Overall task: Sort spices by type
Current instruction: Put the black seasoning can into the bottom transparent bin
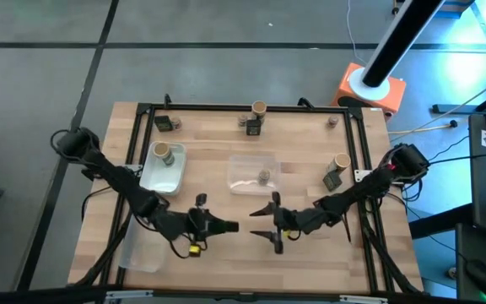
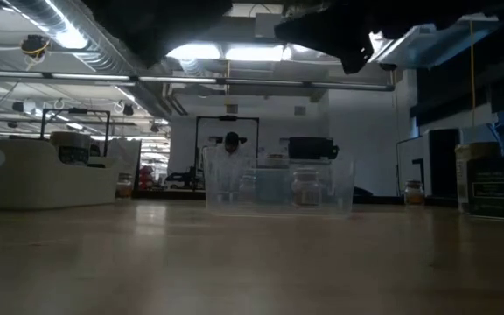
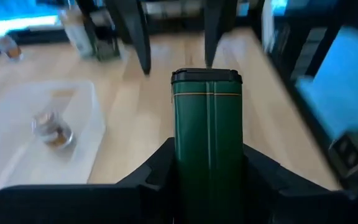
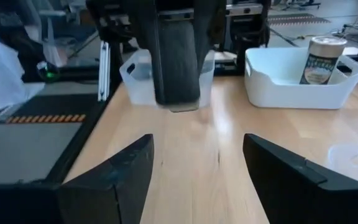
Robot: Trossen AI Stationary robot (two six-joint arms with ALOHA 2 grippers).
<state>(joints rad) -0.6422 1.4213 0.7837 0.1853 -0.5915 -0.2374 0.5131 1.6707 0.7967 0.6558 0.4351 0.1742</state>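
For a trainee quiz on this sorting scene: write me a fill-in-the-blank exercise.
1. The left pincer is shut on a dark ____ rectangular tin.
2. The right pincer faces the left one with its jaws ____ and nothing between them.
3. The tan-topped jar stands inside the ____ tray.
4. The clear tray at mid-table holds one small ____ jar.

Missing words: green; open; white; round
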